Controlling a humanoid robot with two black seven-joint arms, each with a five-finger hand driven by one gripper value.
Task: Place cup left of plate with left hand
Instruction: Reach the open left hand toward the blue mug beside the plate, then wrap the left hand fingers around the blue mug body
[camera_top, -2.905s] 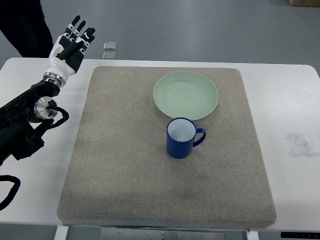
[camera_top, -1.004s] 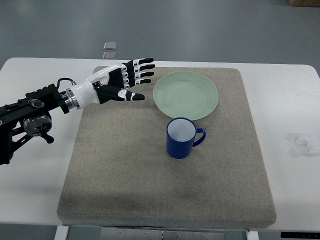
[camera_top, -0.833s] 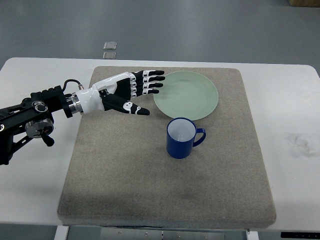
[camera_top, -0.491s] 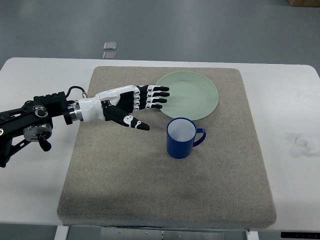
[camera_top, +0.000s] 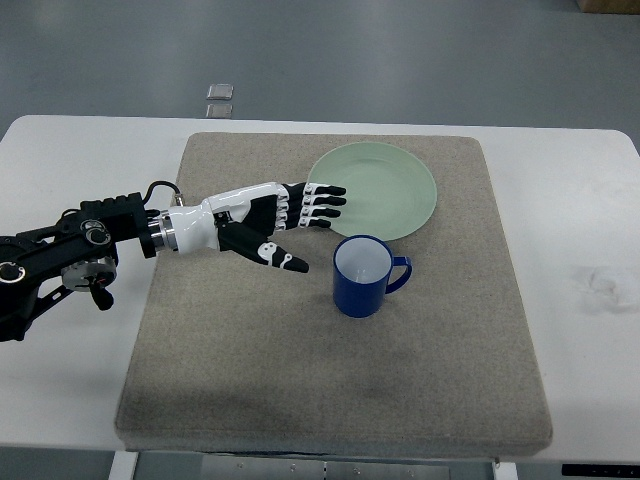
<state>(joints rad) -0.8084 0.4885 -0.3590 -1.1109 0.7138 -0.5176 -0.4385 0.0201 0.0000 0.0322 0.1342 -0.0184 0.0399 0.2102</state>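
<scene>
Cup stands just below the plate; left hand reaches nearby, fingers spread, holding nothing.

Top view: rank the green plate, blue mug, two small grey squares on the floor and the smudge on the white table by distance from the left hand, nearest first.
1. Round green plate: the fingertips of the left hand overlap its left rim.
2. Blue mug: just right of the thumb.
3. Two small grey squares: on the floor beyond the table.
4. Smudge: far right of the white table.
</scene>
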